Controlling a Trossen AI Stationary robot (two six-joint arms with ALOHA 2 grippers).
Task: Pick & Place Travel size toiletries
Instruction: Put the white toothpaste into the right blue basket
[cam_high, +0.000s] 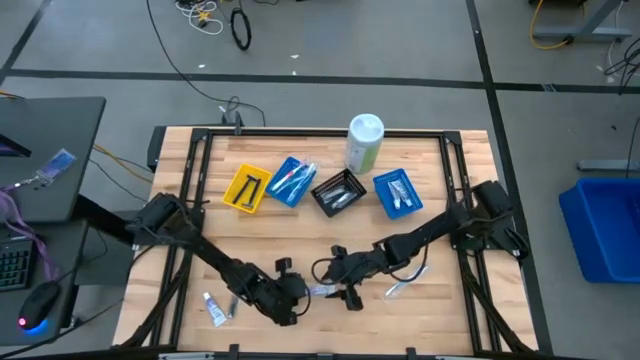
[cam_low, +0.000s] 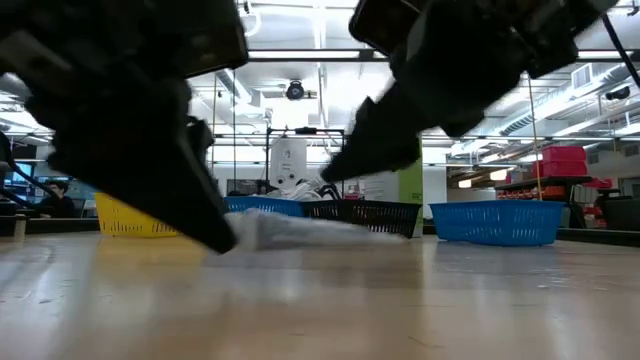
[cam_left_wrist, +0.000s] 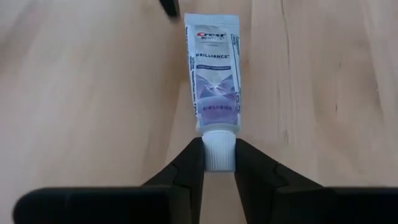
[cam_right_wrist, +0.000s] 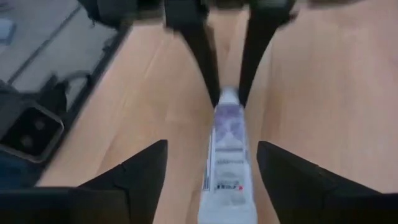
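Observation:
A white-and-purple mini toothpaste tube (cam_left_wrist: 214, 74) lies between my two grippers near the table's near edge (cam_high: 320, 291). My left gripper (cam_left_wrist: 219, 165) is shut on its white cap. My right gripper (cam_right_wrist: 214, 171) faces it from the table's right, open. Its fingers stand on either side of the tube's flat crimped end (cam_right_wrist: 227, 186) without touching. A second small tube (cam_high: 215, 308) lies on the wood to the left. A slim toothbrush (cam_high: 405, 284) lies to the right. My left gripper pinches the tube's white cap (cam_left_wrist: 219, 149) between its two fingertips. It comes low from the table's left, with its fingers in line with the tube. The tube stretches level away from the fingers, low over the wood; whether it rests there I cannot tell.
Along the far side stand a yellow tray (cam_high: 245, 188), a blue tray (cam_high: 292, 182), a black tray (cam_high: 338, 192) and another blue tray (cam_high: 397, 193), some holding small items. The tall white-and-green canister (cam_high: 364, 142) stands behind them. Bare wood (cam_high: 440, 310) lies at the near right.

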